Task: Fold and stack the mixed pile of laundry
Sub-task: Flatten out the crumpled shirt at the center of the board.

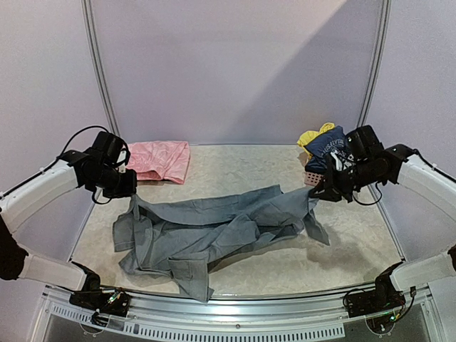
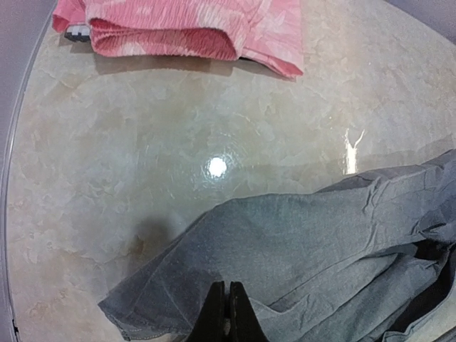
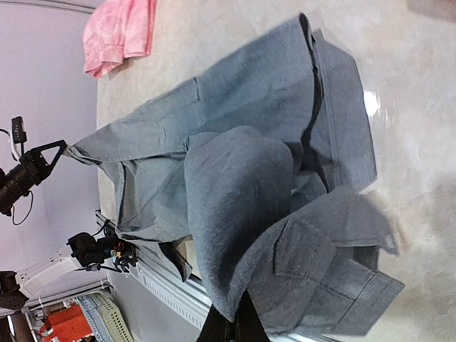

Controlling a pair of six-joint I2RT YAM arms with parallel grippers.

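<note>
A grey collared shirt (image 1: pixel 214 228) hangs stretched and crumpled between my two grippers, its lower part resting on the table. My left gripper (image 1: pixel 131 193) is shut on the shirt's left edge; in the left wrist view the fingers (image 2: pixel 228 303) pinch the grey cloth (image 2: pixel 306 242). Over at the right end, my right gripper (image 1: pixel 314 192) is shut on the shirt, and the right wrist view shows the fabric (image 3: pixel 242 178) draping from the closed tips (image 3: pixel 239 322). A navy top with white lettering (image 1: pixel 329 147) and a yellow piece (image 1: pixel 313 135) lie heaped at the back right.
A folded pink garment (image 1: pixel 161 159) lies at the back left of the marble-look table (image 1: pixel 356 242), also in the left wrist view (image 2: pixel 192 28). A pink slatted basket (image 1: pixel 311 178) sits under the heap at the right. Flat walls stand at the back and sides of the table.
</note>
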